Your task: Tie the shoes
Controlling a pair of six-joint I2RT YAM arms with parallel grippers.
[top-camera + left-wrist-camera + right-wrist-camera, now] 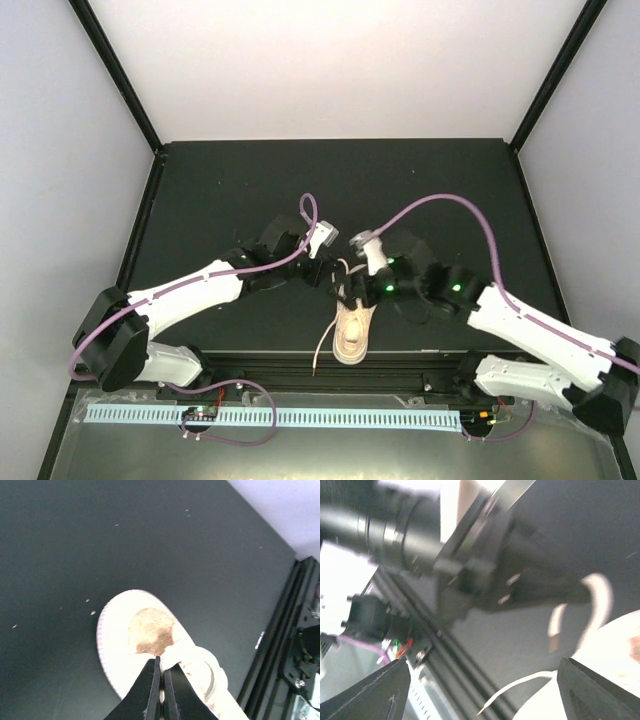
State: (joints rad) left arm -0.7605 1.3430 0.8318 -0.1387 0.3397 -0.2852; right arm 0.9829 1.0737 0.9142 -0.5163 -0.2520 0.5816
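Note:
The pale beige-pink sneaker (pixel 353 338) lies lengthwise near the table's front edge, its tan insole showing. A loose cream lace end (pixel 320 350) trails off its left side toward the rail. My left gripper (pixel 335 274) is over the shoe's laced part; in the left wrist view it (pixel 161 664) is shut on a bunched cream lace (pixel 176 656) beside the insole (pixel 150 630). My right gripper (pixel 354 296) hovers over the shoe from the right. In the right wrist view it (pixel 485 700) is wide open and empty, with the lace end (pixel 515 690) lying between its fingers.
The black aluminium rail (pixel 330 375) runs along the table's front edge just below the shoe. The left arm's body (pixel 485 565) fills the top of the right wrist view, close to my right gripper. A raised lace loop (pixel 597 600) hangs beside it.

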